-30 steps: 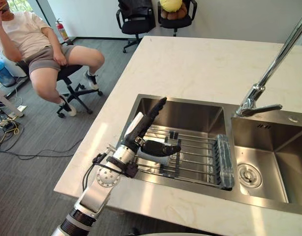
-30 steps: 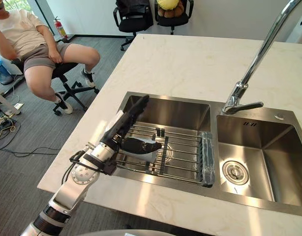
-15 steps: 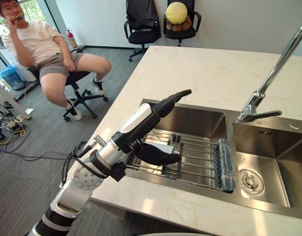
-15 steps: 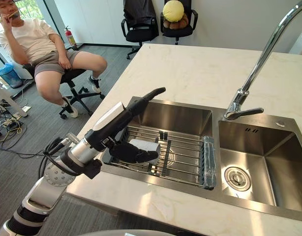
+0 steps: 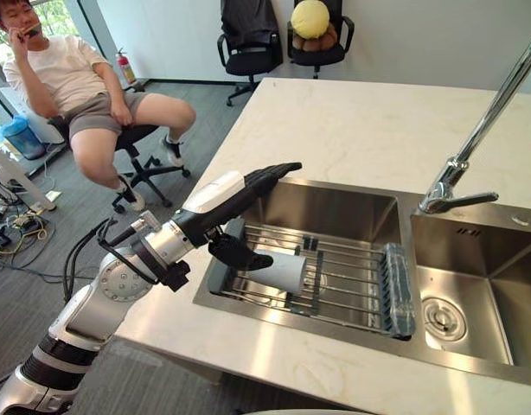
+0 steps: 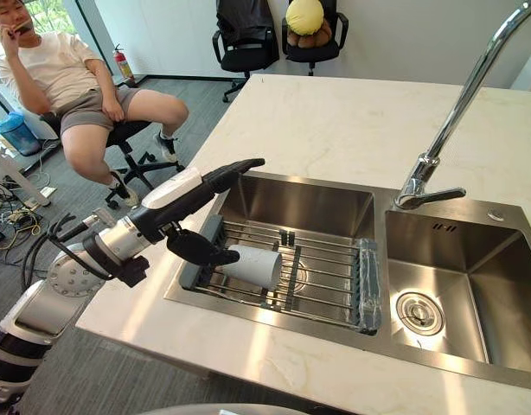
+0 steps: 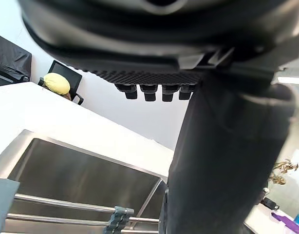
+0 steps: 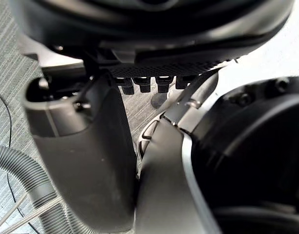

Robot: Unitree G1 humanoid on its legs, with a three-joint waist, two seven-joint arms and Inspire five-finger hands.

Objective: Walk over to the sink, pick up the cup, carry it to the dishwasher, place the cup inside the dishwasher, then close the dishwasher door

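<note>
Now left hand (image 5: 238, 187) back, beside cup (image 5: 284, 271)

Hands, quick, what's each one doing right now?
Left hand: open, fingers straight, thumb by the cup, holding nothing.
Right hand: open, holding nothing.

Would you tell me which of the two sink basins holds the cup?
The left basin, fitted with a wire rack; the cup lies on that rack, by the left hand.
</note>
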